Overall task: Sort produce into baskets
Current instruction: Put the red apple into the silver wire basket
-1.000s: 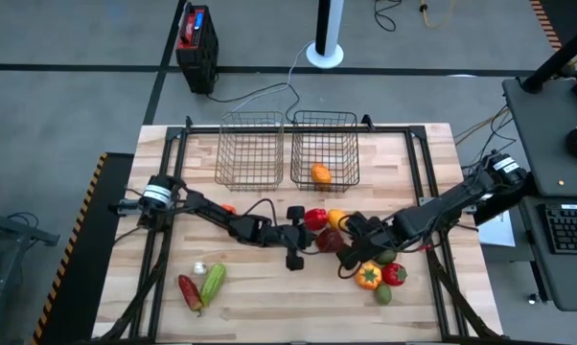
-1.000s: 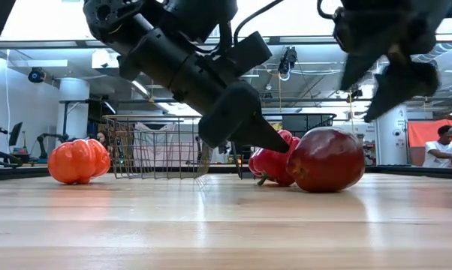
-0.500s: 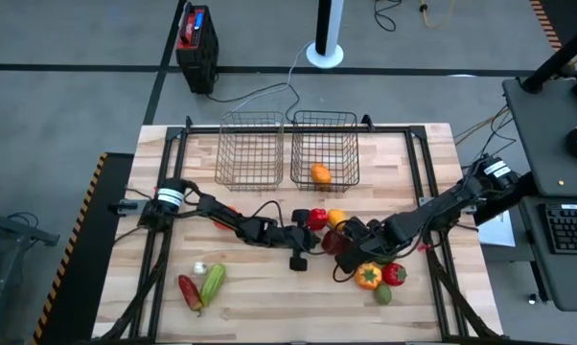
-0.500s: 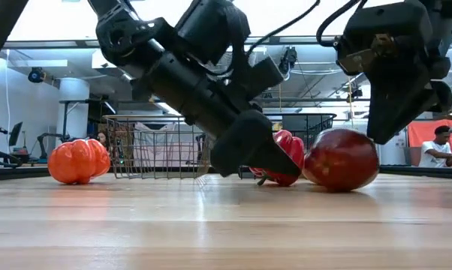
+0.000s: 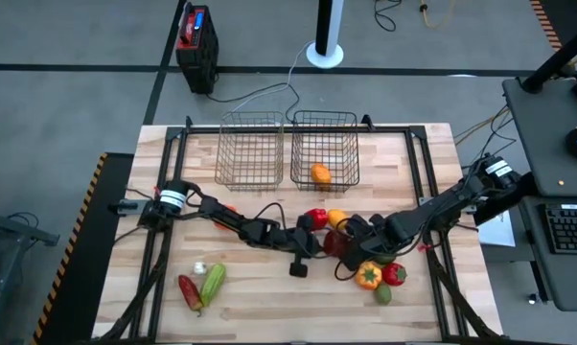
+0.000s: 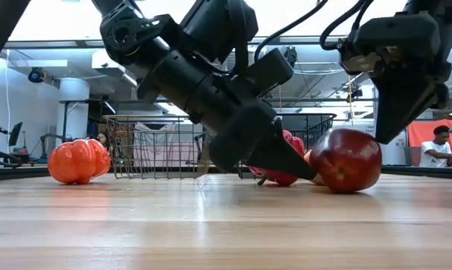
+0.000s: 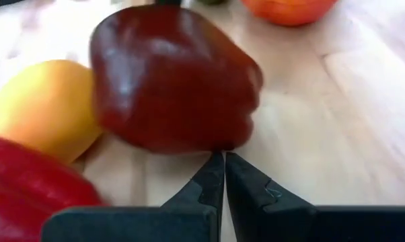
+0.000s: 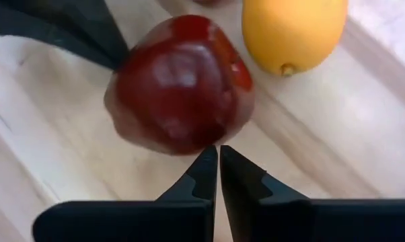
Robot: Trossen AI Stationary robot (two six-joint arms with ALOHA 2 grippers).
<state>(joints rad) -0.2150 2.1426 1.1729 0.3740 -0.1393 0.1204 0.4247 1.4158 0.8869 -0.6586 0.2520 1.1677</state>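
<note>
Right gripper jaws now pressed together, touching glossy dark-red pepper, left gripper closed too.

Illumination is bright and even, supplied from overhead. In the low view, the ceiling lights behind the arms are overexposed, rendering both arms as dark silhouettes. The desk surface shows a soft sheen and blurs toward the near edge. Shadows on the desk are short and diffuse. In the left wrist view, the dark red pepper carries soft highlights and appears slightly blurred.
</note>
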